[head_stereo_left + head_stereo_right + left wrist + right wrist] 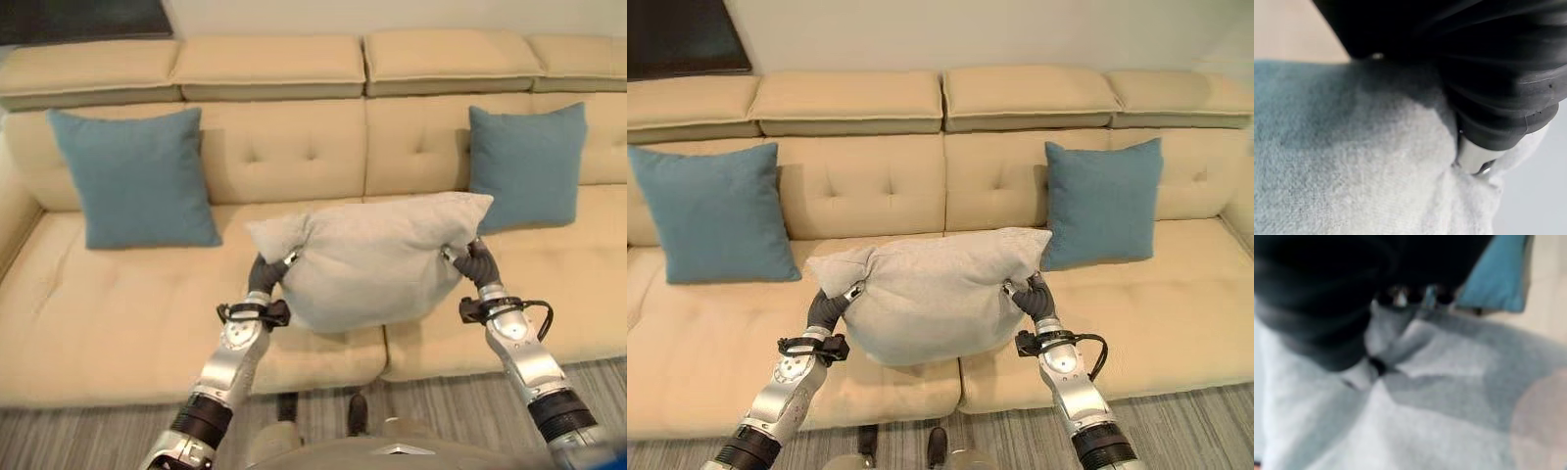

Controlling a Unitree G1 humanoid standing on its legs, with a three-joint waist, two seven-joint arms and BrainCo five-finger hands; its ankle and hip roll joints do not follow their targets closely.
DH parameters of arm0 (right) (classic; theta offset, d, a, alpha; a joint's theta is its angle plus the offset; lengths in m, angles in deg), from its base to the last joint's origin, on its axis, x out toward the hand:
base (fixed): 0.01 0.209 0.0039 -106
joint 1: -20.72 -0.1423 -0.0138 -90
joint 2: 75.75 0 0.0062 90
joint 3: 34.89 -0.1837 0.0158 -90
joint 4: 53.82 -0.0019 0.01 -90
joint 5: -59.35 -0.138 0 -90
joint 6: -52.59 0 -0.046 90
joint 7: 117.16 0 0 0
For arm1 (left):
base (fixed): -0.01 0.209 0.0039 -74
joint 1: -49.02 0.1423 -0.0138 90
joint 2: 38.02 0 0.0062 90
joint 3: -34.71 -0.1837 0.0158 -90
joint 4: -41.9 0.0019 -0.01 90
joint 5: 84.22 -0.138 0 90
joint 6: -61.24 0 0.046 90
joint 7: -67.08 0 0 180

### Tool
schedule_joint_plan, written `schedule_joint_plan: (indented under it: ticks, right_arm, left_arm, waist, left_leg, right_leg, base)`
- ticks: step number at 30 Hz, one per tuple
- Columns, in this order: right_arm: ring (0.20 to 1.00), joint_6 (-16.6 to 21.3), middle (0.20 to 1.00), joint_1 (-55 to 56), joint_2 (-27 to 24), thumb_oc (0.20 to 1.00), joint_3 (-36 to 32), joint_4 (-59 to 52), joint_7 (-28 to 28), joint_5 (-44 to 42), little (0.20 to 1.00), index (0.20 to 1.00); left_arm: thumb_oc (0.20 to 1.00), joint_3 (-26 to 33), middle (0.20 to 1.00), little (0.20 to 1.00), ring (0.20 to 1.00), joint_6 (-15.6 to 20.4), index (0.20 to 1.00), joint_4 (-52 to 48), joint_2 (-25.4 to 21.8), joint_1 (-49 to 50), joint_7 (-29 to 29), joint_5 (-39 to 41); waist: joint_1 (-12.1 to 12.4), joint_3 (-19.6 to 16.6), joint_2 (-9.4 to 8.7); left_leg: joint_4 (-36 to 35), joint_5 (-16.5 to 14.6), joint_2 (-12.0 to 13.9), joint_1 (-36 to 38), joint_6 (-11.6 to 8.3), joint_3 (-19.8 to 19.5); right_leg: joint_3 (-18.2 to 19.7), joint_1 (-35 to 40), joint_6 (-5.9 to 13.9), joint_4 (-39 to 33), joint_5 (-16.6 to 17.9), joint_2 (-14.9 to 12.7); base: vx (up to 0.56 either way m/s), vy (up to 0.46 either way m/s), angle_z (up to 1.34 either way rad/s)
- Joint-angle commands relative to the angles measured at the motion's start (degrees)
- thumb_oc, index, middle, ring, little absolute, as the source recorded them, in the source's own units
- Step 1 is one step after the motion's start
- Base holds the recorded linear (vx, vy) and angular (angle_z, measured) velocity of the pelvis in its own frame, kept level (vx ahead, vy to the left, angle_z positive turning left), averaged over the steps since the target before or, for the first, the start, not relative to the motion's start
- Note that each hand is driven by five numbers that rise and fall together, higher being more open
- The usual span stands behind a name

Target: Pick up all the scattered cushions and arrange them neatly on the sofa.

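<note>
A light grey cushion (377, 259) hangs just above the middle of the beige sofa (108, 323), over the seam between two seat pads. My left hand (266, 276) grips its left edge and my right hand (478, 262) grips its right upper corner. In the left wrist view the thumb (1474, 155) digs into the grey cloth (1352, 171). In the right wrist view the fingertips (1400, 297) and thumb pinch a fold of the cushion (1449, 421). Two blue cushions lean upright on the backrest, one at the left (132, 176) and one at the right (527, 164).
The sofa's backrest has tufted buttons and flat headrest pads (269, 61) along the top. Bare seat lies between the two blue cushions. Striped grey carpet (1195, 431) runs along the sofa's front edge.
</note>
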Motion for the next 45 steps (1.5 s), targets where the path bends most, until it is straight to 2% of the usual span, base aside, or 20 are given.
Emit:
schedule_joint_plan:
  ticks: [1, 9, 14, 18, 24, 32, 40, 45]
  right_arm:
    - [0.200, 4.55, 0.200, -5.72, 0.93, 0.200, -0.38, -4.10, -0.67, 1.03, 0.200, 0.200]
    - [0.200, 3.99, 0.200, -13.01, -1.00, 0.200, 0.79, -1.06, -2.72, 0.64, 0.200, 0.200]
    - [0.200, 3.53, 0.200, -21.96, -2.05, 0.200, 3.92, 2.26, -5.06, 0.46, 0.200, 0.200]
    - [0.200, 3.33, 0.200, -34.65, -3.39, 0.200, 8.71, 7.40, -7.68, -0.82, 0.200, 0.200]
    - [0.200, 3.41, 0.200, -50.91, -4.78, 0.200, 14.15, 15.99, -10.66, -3.32, 0.200, 0.200]
    - [0.200, 3.49, 0.200, -58.68, -4.64, 0.200, 16.59, 21.21, -11.92, -4.31, 0.200, 0.200]
    - [0.200, 3.29, 0.200, -60.92, -3.42, 0.200, 18.29, 24.92, -11.87, -3.54, 0.200, 0.200]
    - [0.200, 2.93, 0.200, -64.22, -3.24, 0.200, 20.34, 30.90, -11.85, -3.31, 0.200, 0.200]
  left_arm:
    - [0.200, -0.05, 0.200, 0.200, 0.200, 5.51, 0.200, -7.04, -1.78, -6.08, 0.78, -1.27]
    - [0.200, -0.67, 0.200, 0.200, 0.200, 6.05, 0.200, -5.84, -2.36, -15.20, -3.02, -2.35]
    - [0.200, -1.78, 0.200, 0.200, 0.200, 7.19, 0.200, -1.55, -1.49, -24.88, -7.38, -1.70]
    - [0.200, -3.92, 0.200, 0.200, 0.200, 8.54, 0.200, 6.34, -3.88, -36.75, -11.75, -0.63]
    - [0.200, -6.93, 0.200, 0.200, 0.200, 10.01, 0.200, 17.33, -7.09, -51.32, -15.22, 2.36]
    - [0.200, -9.25, 0.200, 0.200, 0.200, 10.14, 0.200, 22.64, -7.43, -59.04, -15.26, 3.17]
    - [0.200, -10.30, 0.200, 0.200, 0.200, 10.18, 0.200, 24.06, -5.03, -60.80, -15.62, 2.85]
    - [0.200, -11.30, 0.200, 0.200, 0.200, 10.08, 0.200, 26.87, -4.10, -62.98, -15.18, 3.67]
  waist:
    - [3.22, -3.51, -1.83]
    - [3.02, -3.99, -1.27]
    - [2.64, -2.02, -0.60]
    - [2.21, 0.93, -0.48]
    - [2.31, 2.76, -0.82]
    - [2.24, 2.90, -0.39]
    - [2.52, 3.73, -0.05]
    - [2.92, 4.94, 0.12]
  left_leg:
    - [2.42, -4.79, -1.70, 2.54, -0.65, 3.47]
    - [0.88, -5.56, -2.20, 4.28, -0.44, 5.24]
    - [1.23, -5.37, -1.96, 2.92, -0.82, 5.59]
    - [3.00, -4.65, -1.08, -3.02, -1.00, 6.10]
    - [3.94, -1.95, -0.54, -12.16, -1.19, 5.03]
    - [1.07, 0.99, -0.76, -16.85, -1.78, 3.71]
    - [0.81, 1.31, -1.15, -18.63, -2.19, 3.16]
    - [0.64, 1.86, -1.23, -20.15, -2.58, 2.79]
  right_leg:
    - [0.92, 0.71, 10.20, 2.28, 0.00, -8.95]
    - [1.35, 1.40, 11.00, 0.64, 0.47, -9.83]
    - [1.37, -0.45, 11.18, 0.42, 1.06, -9.90]
    - [2.45, -7.06, 11.38, 0.88, 2.75, -9.21]
    - [3.37, -17.53, 11.23, 3.21, 4.86, -8.59]
    - [2.93, -22.88, 11.28, 2.75, 6.48, -8.53]
    - [2.36, -24.55, 11.29, 2.32, 6.85, -8.83]
    - [1.95, -25.78, 11.51, 1.85, 7.62, -8.85]
  base:
    - [0.16, 0.131, -0.25]
    - [0.07, 0.030, -0.04]
    - [-0.04, -0.010, -0.02]
    - [-0.17, -0.035, -0.20]
    - [-0.12, -0.029, -0.15]
    - [0.00, -0.002, 0.00]
    - [0.01, -0.003, 0.03]
    - [0.00, -0.016, 0.03]
